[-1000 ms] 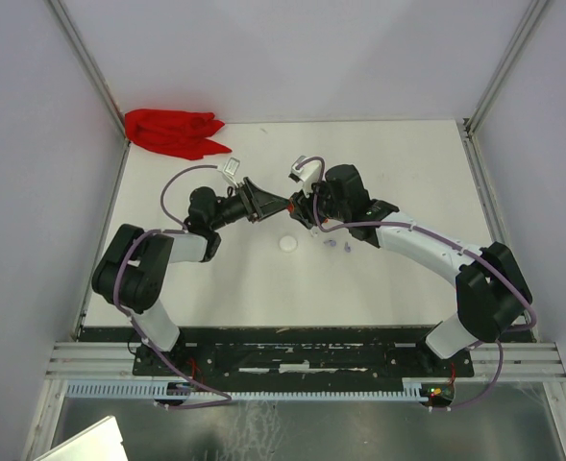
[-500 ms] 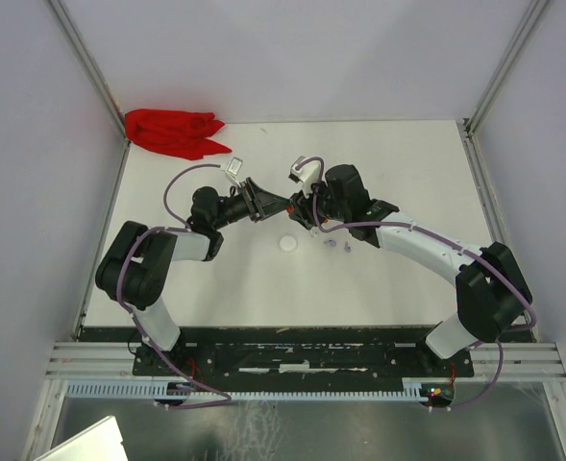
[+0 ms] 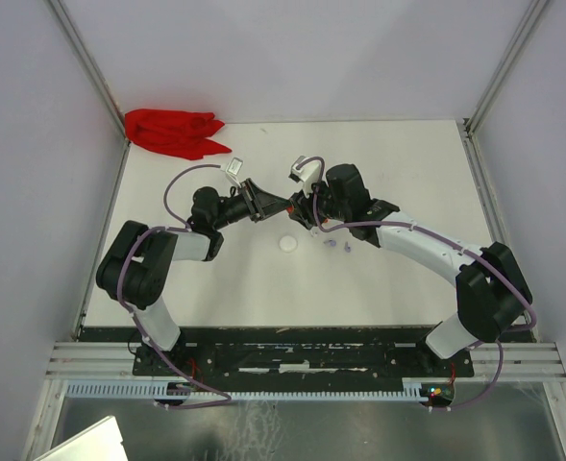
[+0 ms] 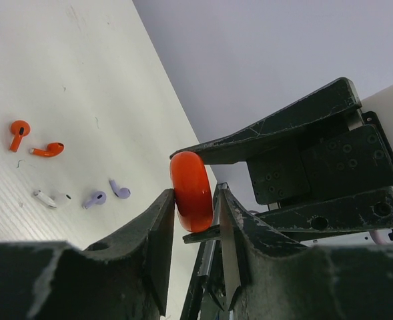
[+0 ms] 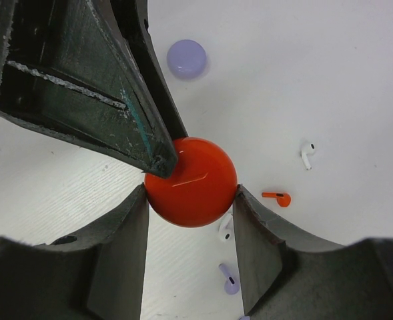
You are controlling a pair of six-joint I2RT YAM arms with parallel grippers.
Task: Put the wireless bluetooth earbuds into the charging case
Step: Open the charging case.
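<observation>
Top view: L gripper (image 3: 283, 204) & R gripper (image 3: 302, 208) meet tip to tip mid-table (image 3: 407, 173); what's between them is too small to tell. Earbuds (image 3: 331, 246) are tiny specks just below R gripper, w/ white disc (image 3: 288, 244) to their left. Red cloth (image 3: 172, 133) upper left.

L wrist: L jaws closing on the flat faces of red case (image 4: 191, 191), edge-on at frame centre, off the table. R fingers (image 4: 276, 130) reach it from the right. Orange pair (image 4: 47, 150), white bud (image 4: 46, 199) & purple pair (image 4: 95, 199) lie on table, left of frame.

R wrist: R jaws clamped on case rim, centre frame. Purple disc (image 5: 186, 58) at top.
</observation>
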